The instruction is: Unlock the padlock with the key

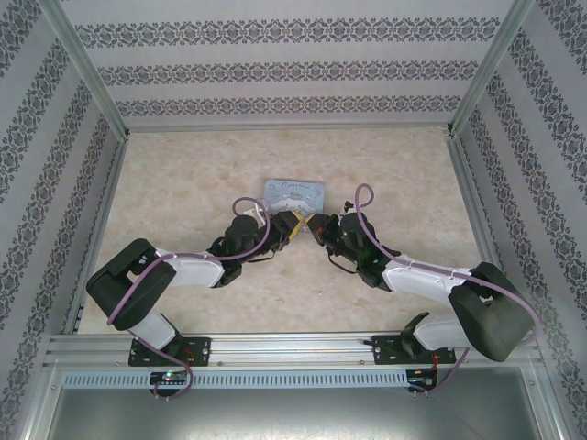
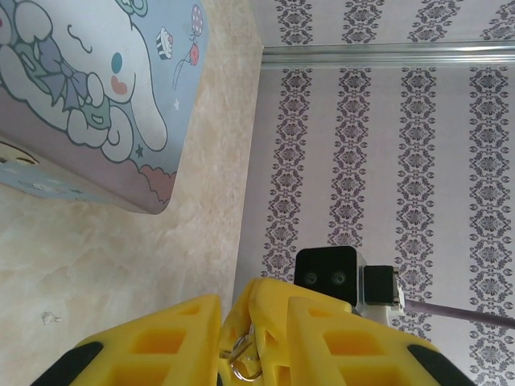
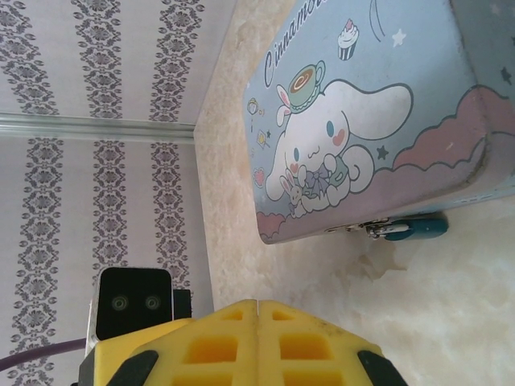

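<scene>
Left jaws nearly closed round small silvery ringed key (image 2: 241, 359), right jaws shut on it; tiny teal-bodied padlock (image 3: 417, 228) sits at latch of pale-blue cartoon tin (image 3: 362, 121); prob key-grip step; nxt needs key lined up w/ keyhole.

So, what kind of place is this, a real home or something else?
Probably a robot test cell, not a real home: aluminium frame rails box it in, the walls are flat panels printed like wallpaper, and the left arm and right arm are bolted at the near edge of the table.
</scene>
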